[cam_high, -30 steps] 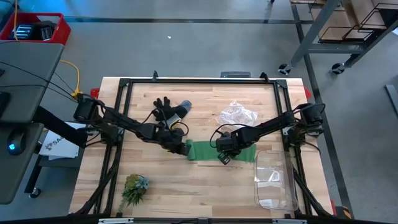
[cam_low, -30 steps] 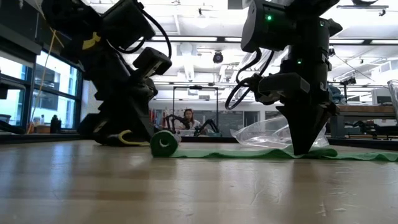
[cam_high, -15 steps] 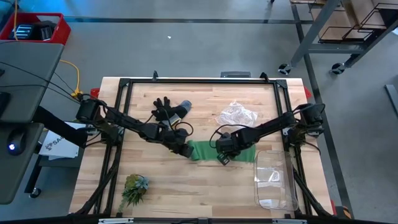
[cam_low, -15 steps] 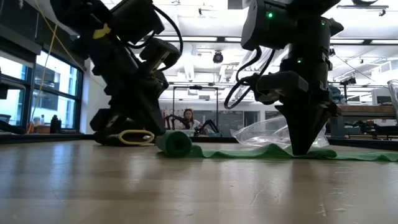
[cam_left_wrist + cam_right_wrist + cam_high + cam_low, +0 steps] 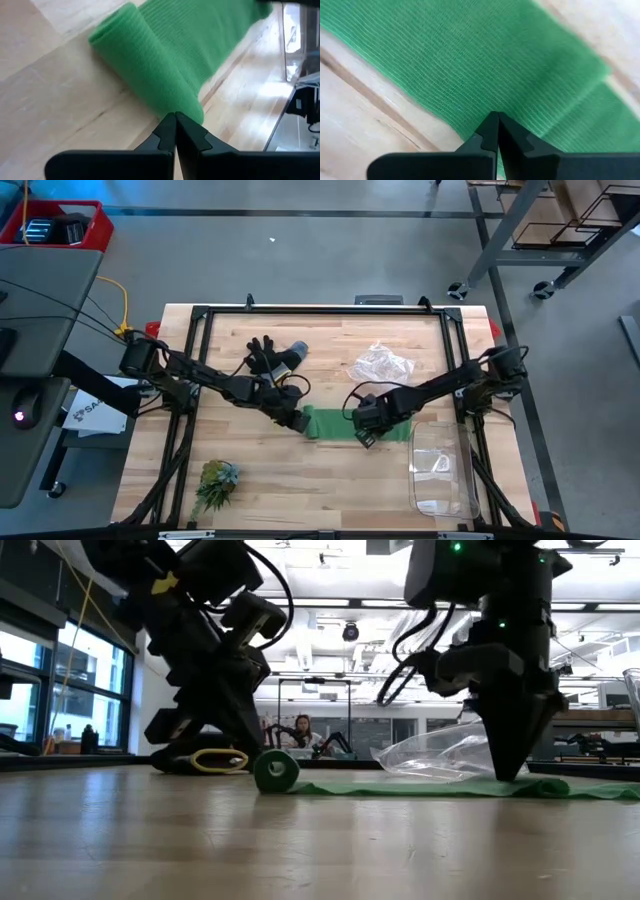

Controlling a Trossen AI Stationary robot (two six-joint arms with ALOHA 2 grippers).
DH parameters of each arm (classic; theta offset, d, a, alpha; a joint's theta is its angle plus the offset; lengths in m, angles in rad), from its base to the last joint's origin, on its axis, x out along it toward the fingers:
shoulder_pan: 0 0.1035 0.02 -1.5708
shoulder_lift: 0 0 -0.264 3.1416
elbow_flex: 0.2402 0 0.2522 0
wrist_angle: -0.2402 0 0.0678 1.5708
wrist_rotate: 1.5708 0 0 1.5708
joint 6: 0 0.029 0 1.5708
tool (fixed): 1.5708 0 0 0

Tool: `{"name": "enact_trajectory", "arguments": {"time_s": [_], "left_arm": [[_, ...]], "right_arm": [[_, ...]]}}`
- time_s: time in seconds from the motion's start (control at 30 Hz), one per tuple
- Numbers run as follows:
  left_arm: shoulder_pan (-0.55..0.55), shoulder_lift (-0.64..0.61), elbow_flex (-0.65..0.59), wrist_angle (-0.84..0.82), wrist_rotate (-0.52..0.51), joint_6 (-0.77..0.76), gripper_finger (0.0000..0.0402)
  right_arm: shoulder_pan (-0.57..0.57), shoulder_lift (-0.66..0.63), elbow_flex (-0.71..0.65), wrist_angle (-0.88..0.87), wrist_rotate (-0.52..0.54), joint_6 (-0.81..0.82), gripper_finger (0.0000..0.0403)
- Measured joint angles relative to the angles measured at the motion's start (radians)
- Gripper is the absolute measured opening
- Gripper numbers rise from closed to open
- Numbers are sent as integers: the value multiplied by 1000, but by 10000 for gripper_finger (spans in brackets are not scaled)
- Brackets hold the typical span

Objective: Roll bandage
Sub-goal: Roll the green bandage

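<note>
Across the pale wooden table (image 5: 330,480) our green bandage (image 5: 345,425) lies mid-table, its left end wound into a small roll (image 5: 275,770) and the rest flat. Our left gripper (image 5: 175,131), fingers pressed together, nudges that roll; our right gripper (image 5: 496,131), likewise closed, moves just over the flat strip. We judge it light, soft and ribbed, best pushed at the roll.

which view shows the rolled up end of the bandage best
The low view: the bandage roll shows end-on as a spiral, flat strip trailing behind. The left wrist view shows the roll's side close up. The high view shows only a small strip. The right wrist view shows flat fabric only.
</note>
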Motion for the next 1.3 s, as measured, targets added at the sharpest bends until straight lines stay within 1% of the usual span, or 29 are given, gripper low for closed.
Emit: {"name": "enact_trajectory", "arguments": {"time_s": [0.07,0.23,0.33,0.4,0.5,0.57,0.67,0.77,0.9,1.0,1.13,1.3], "left_arm": [[-1,-5,0,-5,1,1,0],[0,-6,0,-5,2,4,0],[0,-6,0,-4,2,3,0],[0,-6,0,-4,2,2,0],[0,-6,0,-4,1,2,0],[0,-6,0,-3,1,2,0],[0,-6,0,-3,0,2,0],[0,-6,0,-3,0,2,0],[1,-6,0,-3,1,1,0],[4,-6,0,-3,1,1,0],[4,-6,0,-3,1,1,0],[25,-6,0,-2,1,0,0]], "right_arm": [[-12,-11,0,-32,1,-9,0],[-27,-42,0,2,-38,-72,0],[-38,-77,1,7,-13,-68,0],[-42,-111,1,53,17,-64,0],[-57,-130,2,228,27,-82,0],[-73,-108,4,357,-2,-96,0],[-99,-29,4,487,-65,-89,0],[-107,54,2,569,-107,-62,0],[-110,122,2,639,-126,-37,0],[-110,142,3,666,-138,-26,0],[-109,168,3,633,-137,-18,0],[-109,188,6,637,-143,-11,0]]}}
